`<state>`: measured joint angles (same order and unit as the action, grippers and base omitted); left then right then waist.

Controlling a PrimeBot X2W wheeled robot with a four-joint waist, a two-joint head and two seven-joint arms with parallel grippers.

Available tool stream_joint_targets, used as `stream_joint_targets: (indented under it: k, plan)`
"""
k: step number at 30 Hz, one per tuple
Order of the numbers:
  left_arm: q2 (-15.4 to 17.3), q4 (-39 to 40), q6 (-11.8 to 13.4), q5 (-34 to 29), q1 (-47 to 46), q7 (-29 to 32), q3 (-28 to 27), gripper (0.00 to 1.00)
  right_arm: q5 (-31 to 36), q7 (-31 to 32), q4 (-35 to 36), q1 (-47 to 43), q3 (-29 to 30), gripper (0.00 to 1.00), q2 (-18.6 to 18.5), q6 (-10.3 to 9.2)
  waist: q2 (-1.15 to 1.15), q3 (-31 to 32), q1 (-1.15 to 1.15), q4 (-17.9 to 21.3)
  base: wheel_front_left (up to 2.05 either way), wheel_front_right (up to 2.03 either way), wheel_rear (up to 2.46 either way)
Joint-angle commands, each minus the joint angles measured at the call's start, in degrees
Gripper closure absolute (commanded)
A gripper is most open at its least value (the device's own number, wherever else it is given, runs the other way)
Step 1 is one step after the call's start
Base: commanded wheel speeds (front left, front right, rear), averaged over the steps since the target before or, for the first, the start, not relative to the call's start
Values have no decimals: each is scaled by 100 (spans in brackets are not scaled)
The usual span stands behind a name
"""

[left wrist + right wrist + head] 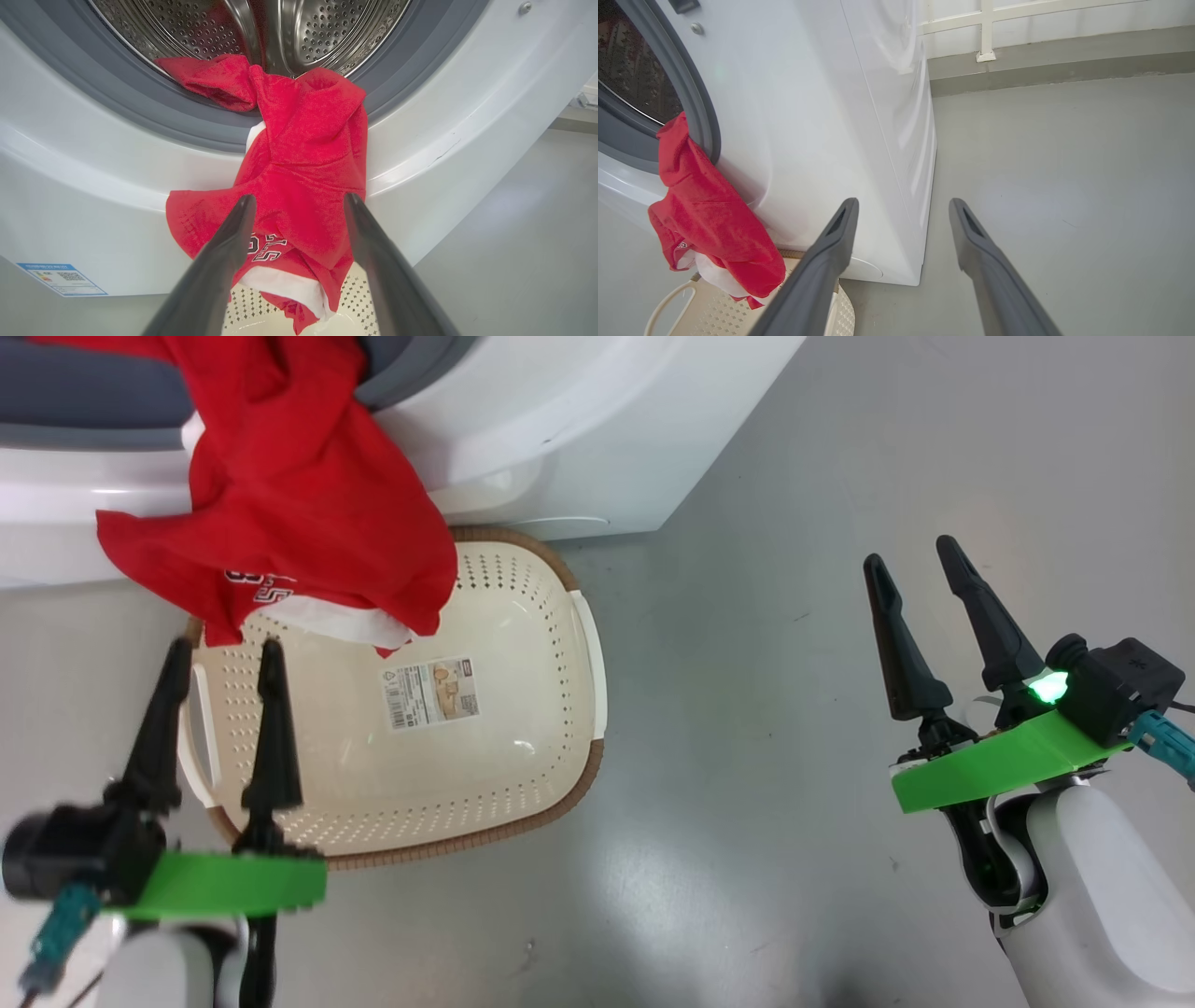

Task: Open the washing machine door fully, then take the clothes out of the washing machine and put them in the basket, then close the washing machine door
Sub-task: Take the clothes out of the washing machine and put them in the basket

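Red clothes (pixel 280 495) hang out of the washing machine (pixel 560 420) over its grey ring and white front, their lower end dangling over the cream basket (pixel 523 709) on the floor. In the left wrist view the clothes (pixel 299 163) trail from the steel drum (pixel 261 28) down to the basket (pixel 289 317). My left gripper (pixel 222 658) is open, just below the hanging hem, holding nothing. My right gripper (pixel 910 560) is open over bare floor to the right. The clothes (pixel 710 214) and basket (pixel 714 308) also show in the right wrist view. The washing machine door is out of view.
Grey floor (pixel 794 728) spreads to the right of the basket and machine. The machine's right front corner (pixel 920 275) stands near my right fingers. A low wall ledge with white railing (pixel 1017 42) runs behind. A blue label (pixel 63 279) sits low on the machine front.
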<state>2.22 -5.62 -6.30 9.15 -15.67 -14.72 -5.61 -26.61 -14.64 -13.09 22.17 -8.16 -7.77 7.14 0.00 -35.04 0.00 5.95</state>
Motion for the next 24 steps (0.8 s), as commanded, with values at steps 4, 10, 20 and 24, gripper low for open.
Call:
stream_joint_targets:
  k: [4,10,20,24]
  plan:
    - [66,-126,-36,-82,-483,-28,-101,0,79,-36,125,-151,-150,0,7,35,0,-67,0,0,0,0,0]
    - [131,-782,-77,-79,-1219,-28,-71,0,61,-36,117,-106,-230,0,30,35,0,-111,0,39,0,0,0]
    - [390,-2268,-110,-38,-2339,-28,115,0,22,-36,98,-71,-326,0,69,35,0,-115,0,151,0,0,0]
    - [489,-2703,-115,20,-2656,-28,157,0,7,-36,85,-67,-336,0,78,35,0,-107,0,203,0,0,0]
